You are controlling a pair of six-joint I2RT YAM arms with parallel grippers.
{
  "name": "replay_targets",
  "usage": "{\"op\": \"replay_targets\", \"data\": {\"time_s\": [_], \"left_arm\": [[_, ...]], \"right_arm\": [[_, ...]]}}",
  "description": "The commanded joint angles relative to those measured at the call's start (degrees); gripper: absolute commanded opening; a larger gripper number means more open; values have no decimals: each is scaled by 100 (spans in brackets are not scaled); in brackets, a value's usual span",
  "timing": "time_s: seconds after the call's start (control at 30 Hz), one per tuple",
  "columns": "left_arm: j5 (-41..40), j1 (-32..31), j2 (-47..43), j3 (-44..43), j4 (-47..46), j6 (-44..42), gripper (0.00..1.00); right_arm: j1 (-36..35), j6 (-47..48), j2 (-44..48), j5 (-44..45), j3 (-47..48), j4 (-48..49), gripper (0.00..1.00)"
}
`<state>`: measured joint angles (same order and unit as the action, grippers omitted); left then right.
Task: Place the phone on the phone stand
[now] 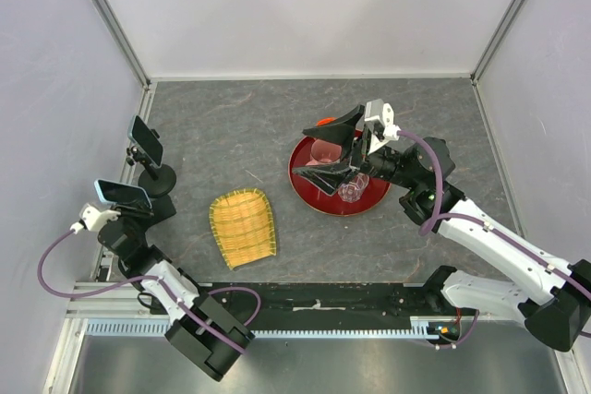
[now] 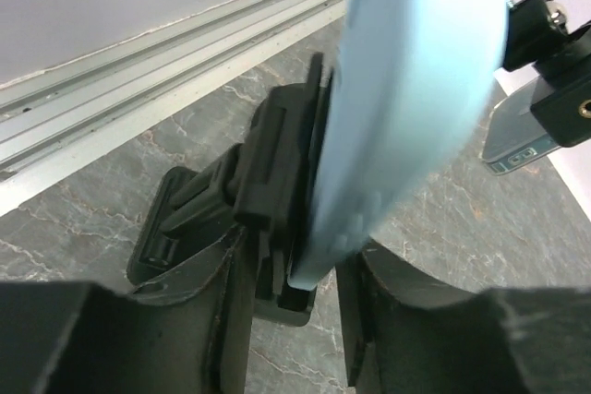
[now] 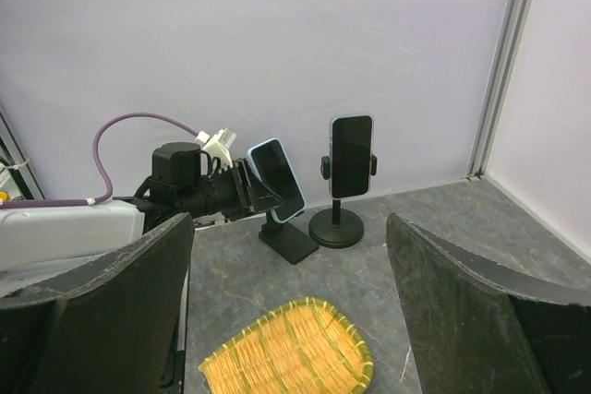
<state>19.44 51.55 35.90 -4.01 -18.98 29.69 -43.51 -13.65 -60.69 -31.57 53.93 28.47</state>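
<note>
The light-blue phone (image 2: 406, 89) rests against the phone stand (image 2: 268, 163), the left pincer (image 2: 294, 320) straddling both (whether it grips, I cannot tell). The right pincer (image 3: 291, 265) gapes wide, holding nothing.

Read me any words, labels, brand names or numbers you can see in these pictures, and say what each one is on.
None can be read.
The blue-cased phone and the second phone both have dark screens; the woven tray and the red tray show no lettering.
</note>
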Motion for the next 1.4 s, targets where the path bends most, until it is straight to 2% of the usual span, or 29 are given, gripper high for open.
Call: {"op": "replay_targets", "data": {"time_s": [0.0, 0.03, 0.13, 0.2, 0.23, 0.27, 0.6, 0.7, 0.83, 1.0, 1.27, 1.37], "left_arm": [[-300, -13, -153, -249, 343, 19, 53], [-327, -13, -153, -232, 351, 71, 65], [-388, -13, -171, -267, 474, 124, 70], [-432, -13, -232, -311, 632, 177, 78], [-441, -13, -267, -320, 650, 195, 89], [-450, -13, -294, -337, 711, 238, 91], [-836, -110, -277, -749, 1396, 134, 94], [-1143, -136, -276, -925, 1739, 71, 94], [-1671, -207, -312, -1066, 2319, 440, 95], [-1312, -347, -198, -1417, 2338, 748, 96], [-1347, -593, -277, -1743, 2540, 504, 97], [-1583, -751, -320, -1910, 2855, 520, 97]], "right_arm": [[-44, 126, 118, 63, 47, 80, 92], [-44, 117, 127, 63, 47, 80, 92], [-44, 126, 127, 72, 39, 89, 92], [-44, 126, 145, 63, 38, 89, 92], [-53, 126, 145, 63, 38, 89, 92], [-53, 134, 145, 63, 38, 89, 92], [-105, 187, 162, 81, 47, 45, 92], [-105, 196, 154, 90, 47, 36, 92], [-132, 214, 154, 90, 65, 18, 92], [-158, 231, 145, 99, 82, -8, 92], [-167, 266, 171, 116, 91, -52, 92], [-167, 266, 145, 107, 109, -61, 92]]}}
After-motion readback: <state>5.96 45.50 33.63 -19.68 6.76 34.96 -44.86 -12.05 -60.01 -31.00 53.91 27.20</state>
